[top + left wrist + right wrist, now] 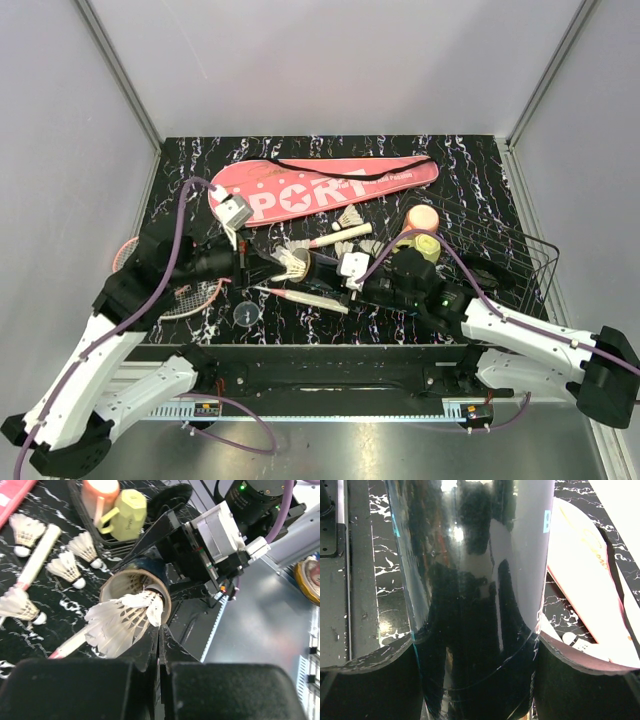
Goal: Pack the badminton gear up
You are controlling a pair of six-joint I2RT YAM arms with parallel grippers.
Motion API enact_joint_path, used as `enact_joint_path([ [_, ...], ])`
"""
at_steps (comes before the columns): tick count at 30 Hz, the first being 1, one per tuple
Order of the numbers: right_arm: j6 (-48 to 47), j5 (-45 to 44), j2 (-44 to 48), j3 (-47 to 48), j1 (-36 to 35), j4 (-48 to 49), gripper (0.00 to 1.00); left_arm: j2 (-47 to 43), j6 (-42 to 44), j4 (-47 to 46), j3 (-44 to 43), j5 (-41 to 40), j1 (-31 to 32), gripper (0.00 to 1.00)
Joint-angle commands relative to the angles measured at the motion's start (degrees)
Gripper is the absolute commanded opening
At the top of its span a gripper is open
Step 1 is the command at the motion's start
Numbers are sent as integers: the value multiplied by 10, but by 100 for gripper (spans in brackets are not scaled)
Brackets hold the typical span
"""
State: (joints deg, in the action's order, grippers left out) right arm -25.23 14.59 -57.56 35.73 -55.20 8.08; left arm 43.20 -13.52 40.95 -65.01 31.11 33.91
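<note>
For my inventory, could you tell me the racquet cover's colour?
The racquet cover is pink with white lettering, clearest in the top view.

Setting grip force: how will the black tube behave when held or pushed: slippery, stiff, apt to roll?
The black tube shows sharp glossy reflections, so probably slick between the right fingers. It looks round and rigid, so likely rolls if pushed. Open mouth with a shuttlecock hints hollow, light.

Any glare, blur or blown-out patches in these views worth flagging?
Top external: evenly lit, sharp. Left wrist: shuttlecock at the mouth of the black tube is crisp, the cup behind it soft. Right wrist: the tube fills the frame with mirror-like reflections; pink racquet cover blown out to near white.
</note>
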Motion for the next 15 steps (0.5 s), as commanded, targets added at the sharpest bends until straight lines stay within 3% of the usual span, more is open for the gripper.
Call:
enact_joint_path([
  [1,19,27,-5,5,-12,17,44,36,-13,-59,12,89,1,0],
  [3,19,23,-3,1,-15,21,44,50,-19,-73,13,113,1,6],
  [4,19,21,0,0,-16,22,43,52,-19,-75,11,117,1,33],
  [7,17,12,7,-5,-15,18,44,30,-13,-84,19,98,0,65],
  [11,19,-2,21,-13,-17,19,43,11,-24,-103,26,99,0,76],
  [15,26,-5,38,-24,-16,29,43,19,-55,-140,45,135,0,79],
])
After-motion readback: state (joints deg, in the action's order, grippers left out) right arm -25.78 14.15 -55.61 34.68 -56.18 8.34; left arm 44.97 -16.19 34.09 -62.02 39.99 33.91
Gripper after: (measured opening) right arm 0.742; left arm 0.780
